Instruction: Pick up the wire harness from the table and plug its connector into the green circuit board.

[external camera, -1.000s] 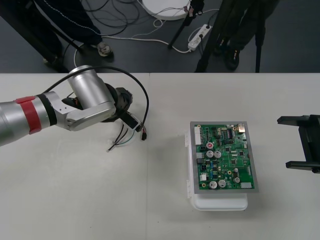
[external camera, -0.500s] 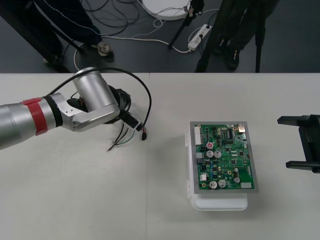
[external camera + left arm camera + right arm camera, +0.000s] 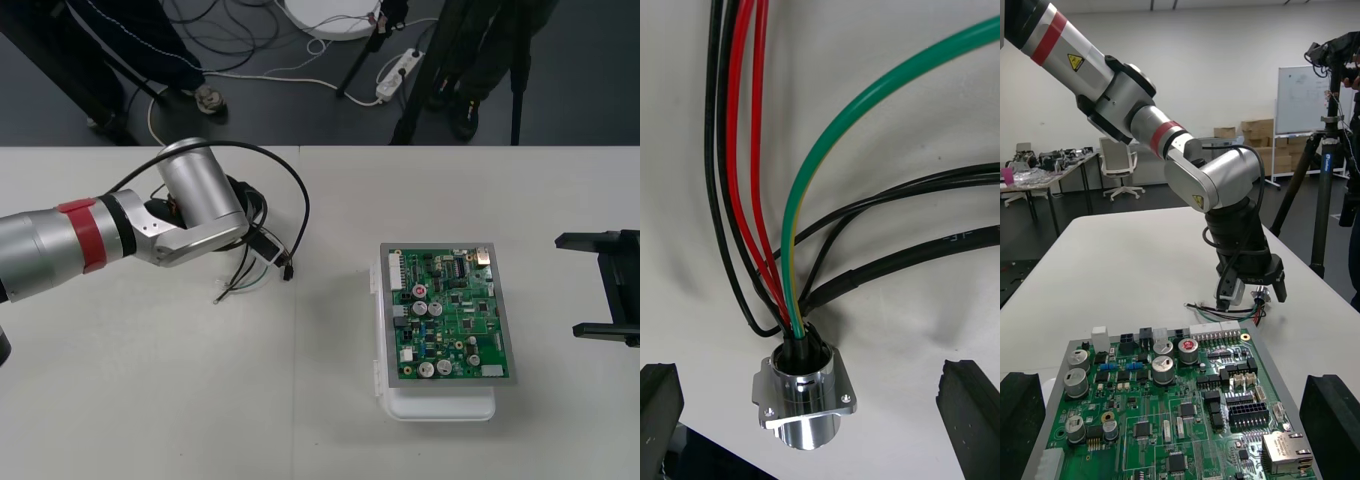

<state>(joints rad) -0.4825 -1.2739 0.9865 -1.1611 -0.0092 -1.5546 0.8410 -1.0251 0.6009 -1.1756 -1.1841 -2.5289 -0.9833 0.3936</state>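
wire harness (image 3: 800, 375): one (two red wires (image 3: 740, 150)), plus one board (image 3: 452, 315).

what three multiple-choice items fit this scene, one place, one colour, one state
1. The wire harness lies: A) plugged in B) on the table, left of the green circuit board C) atop the board
2. Beside red and black, the socket carries a wire that is: A) blue B) white C) green
3. On the left hand, the fingers are: A) open B) shut on the plug C) shut on the board
B, its wires rest on the table apart from the board; C, a green wire enters the socket; A, the fingers stand wide apart beside the socket.
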